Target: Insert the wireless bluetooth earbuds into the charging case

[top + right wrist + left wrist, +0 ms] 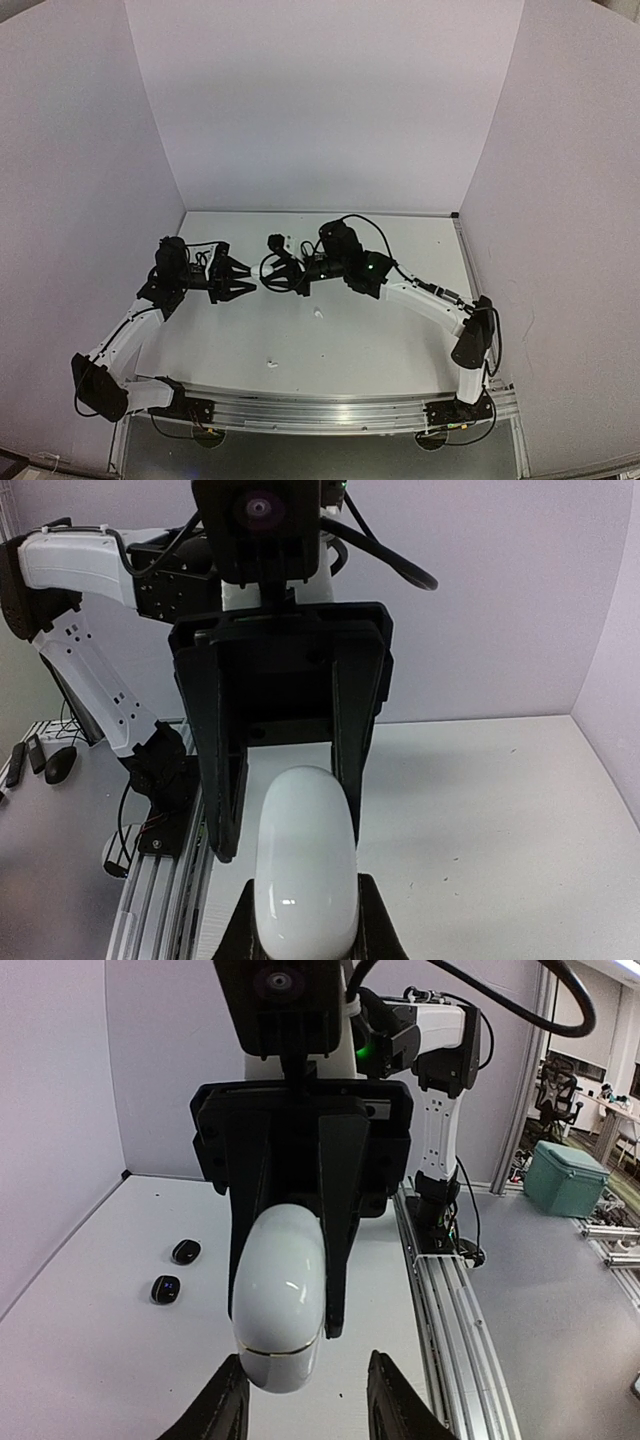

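**White case held in mid-air between two claws**

The right claw (308, 932) is clamped on the white charging case (278, 1300). It holds the case clear of the worktop (380, 330), with the case's long axis pointing at the left arm. The case is shut, and a thin seam crosses it near the end that faces the left arm.

The left claw (306, 1402) meets the case head-on with its fingers (228, 1405) apart, one on each side of the seamed end. They sit close to the shell but do not grip it, and a gap shows on at least one side. The right wrist view agrees: the left claw's fingers flank the far end of the case, with a gap beside one of them.

From above, both arms reach inward and the claws meet near the middle of the worktop. The case itself shows there as a small pale shape between the two claws.

Two tiny white earbuds (319, 313) appear to lie loose on the worktop, though they are too small to make out clearly. One lies just in front of the right claw. The second bud (270, 363) lies nearer the rail at the arms' bases, well apart from the first.

In the left wrist view, two small black rounded pieces (186, 1251) lie near each other on the worktop towards the back wall. One has a bluish glint. The views do not settle whether they are buds or cases.
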Robot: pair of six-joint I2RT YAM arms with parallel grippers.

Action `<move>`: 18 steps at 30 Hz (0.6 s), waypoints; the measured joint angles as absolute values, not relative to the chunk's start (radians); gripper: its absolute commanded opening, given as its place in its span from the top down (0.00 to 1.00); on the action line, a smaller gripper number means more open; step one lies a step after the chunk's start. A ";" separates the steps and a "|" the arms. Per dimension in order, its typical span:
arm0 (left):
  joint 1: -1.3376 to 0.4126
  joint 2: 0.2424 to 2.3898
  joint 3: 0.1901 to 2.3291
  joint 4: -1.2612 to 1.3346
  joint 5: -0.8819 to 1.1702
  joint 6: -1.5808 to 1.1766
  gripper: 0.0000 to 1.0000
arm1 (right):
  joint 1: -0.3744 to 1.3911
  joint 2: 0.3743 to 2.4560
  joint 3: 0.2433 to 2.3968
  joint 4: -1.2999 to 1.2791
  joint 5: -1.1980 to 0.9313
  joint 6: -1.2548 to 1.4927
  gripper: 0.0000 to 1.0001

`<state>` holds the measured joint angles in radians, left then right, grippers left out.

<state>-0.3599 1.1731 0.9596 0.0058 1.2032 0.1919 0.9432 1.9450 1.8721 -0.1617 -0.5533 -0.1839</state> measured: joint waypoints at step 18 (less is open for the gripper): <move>-0.355 1.180 0.960 0.007 1.204 0.170 0.94 | 0.948 1.969 1.896 -0.167 -0.565 -0.202 1.00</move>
